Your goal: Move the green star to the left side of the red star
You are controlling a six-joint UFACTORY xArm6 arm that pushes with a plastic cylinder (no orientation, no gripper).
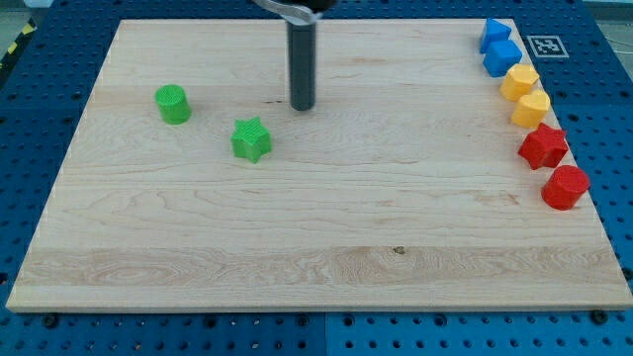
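No claw on this rig, so nothing to call apart or together; my tip (302, 107) sits just up-right of the green star (251, 138), not touching. Star's squat, no real long axis. Red star (543, 146) sits far right on the counter (316, 247).

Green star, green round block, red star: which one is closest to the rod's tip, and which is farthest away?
Measured from my tip:
1. Green star, just below the tip and toward the view's left.
2. Green round block, farther off toward the view's left.
3. Red star, far away at the board's edge on the view's right.
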